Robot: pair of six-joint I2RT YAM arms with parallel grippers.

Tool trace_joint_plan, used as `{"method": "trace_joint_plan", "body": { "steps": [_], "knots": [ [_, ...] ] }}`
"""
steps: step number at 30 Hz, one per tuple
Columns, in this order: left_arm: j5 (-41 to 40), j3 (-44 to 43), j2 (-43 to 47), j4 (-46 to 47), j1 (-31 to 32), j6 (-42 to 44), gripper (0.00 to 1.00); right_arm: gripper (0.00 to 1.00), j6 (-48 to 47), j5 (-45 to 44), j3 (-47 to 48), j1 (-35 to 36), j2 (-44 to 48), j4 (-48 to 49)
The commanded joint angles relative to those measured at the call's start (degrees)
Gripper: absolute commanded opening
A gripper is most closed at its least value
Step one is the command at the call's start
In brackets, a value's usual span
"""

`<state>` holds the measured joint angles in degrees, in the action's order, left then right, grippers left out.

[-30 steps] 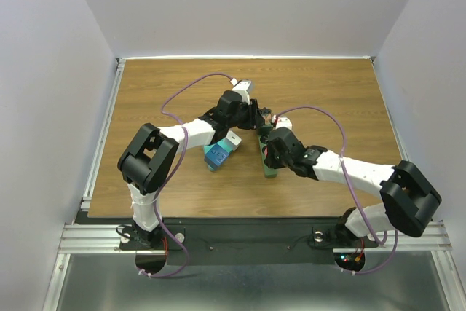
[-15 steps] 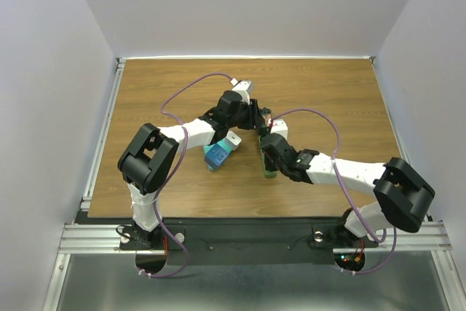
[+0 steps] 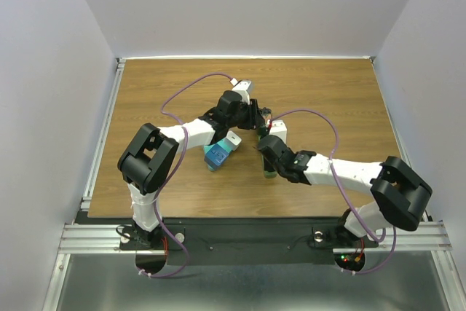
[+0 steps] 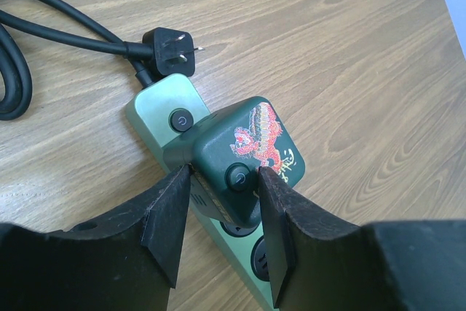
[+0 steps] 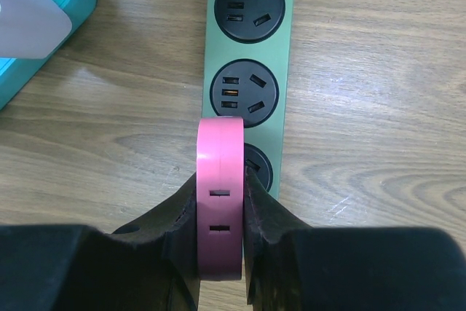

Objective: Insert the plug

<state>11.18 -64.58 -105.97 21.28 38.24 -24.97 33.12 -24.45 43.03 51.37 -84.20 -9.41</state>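
A light green power strip (image 5: 251, 49) lies on the wooden table; it also shows in the top view (image 3: 268, 172) and the left wrist view (image 4: 156, 103). My right gripper (image 5: 220, 178) is shut on a pink plug (image 5: 220, 209) and holds it upright over the strip's nearest socket, partly covering it. Two round sockets beyond it are free. My left gripper (image 4: 222, 180) is part open at a dark green adapter (image 4: 247, 140) with a red dragon print, which sits on the strip's far end. In the top view both grippers meet mid-table, left (image 3: 251, 118) and right (image 3: 268, 152).
A black plug (image 4: 171, 50) with a thick black cord (image 4: 14, 71) lies beside the strip's far end. A teal box with a white part (image 5: 44, 27) lies left of the strip, also in the top view (image 3: 218, 152). Purple cables arc over both arms.
My right gripper has moved slightly down with the pink plug. The left arm has not moved.
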Motion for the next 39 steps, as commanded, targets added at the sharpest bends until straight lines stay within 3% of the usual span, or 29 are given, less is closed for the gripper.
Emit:
{"method": "trace_joint_plan", "body": {
  "steps": [1,5,7,12,14,15,19,21,23,28,34,39],
  "knots": [
    [-0.02,1.38,-0.2,-5.55,0.35,1.77,0.51,0.0,2.91,5.73,-4.01,0.04,-7.65,-5.44],
    [-0.37,1.12,0.24,-5.98,0.35,1.68,0.52,0.01,3.26,3.45,-1.72,0.13,-5.89,-7.98],
    [-0.72,0.86,0.24,-6.42,0.43,1.77,0.52,0.08,3.09,2.04,-0.05,0.04,-5.01,-9.83],
    [-1.16,0.42,0.59,-7.13,0.35,1.59,0.52,0.53,1.69,-1.91,4.61,0.04,-0.88,-13.79],
    [-1.95,0.42,0.94,-7.39,0.35,1.51,0.52,0.61,1.16,-2.8,5.84,0.04,1.74,-14.32],
    [-2.21,0.33,1.12,-7.57,0.35,1.5,0.52,0.74,0.63,-3.41,7.41,-0.05,2.63,-14.5],
    [-3.0,-0.72,2.78,-8.7,0.35,1.85,0.55,0.87,-0.95,-5.25,10.85,-0.13,6.93,-15.37],
    [-3.97,-0.9,4.01,-9.41,0.26,2.12,0.58,0.9,-2.0,-5.78,11.99,-0.31,8.17,-15.64],
    [-5.81,-0.82,6.55,-10.29,0.17,2.29,0.72,0.93,-2.88,-6.14,12.87,-1.27,9.31,-15.55],
    [-7.75,0.33,13.05,-10.9,-0.53,2.38,0.87,0.95,-5.08,-6.32,12.87,-5.31,11.69,-15.03],
    [-13.61,3.84,21.76,-12.05,-4.66,0.55,0.92,0.97,-11.41,0.79,9.89,-19.1,15.65,-8.44],
    [-17.15,10.6,33.78,-13.27,-13.43,-0.43,0.99,0.98,-14.49,8.69,8.31,-32.26,17.05,-3.69]
  ]
}}
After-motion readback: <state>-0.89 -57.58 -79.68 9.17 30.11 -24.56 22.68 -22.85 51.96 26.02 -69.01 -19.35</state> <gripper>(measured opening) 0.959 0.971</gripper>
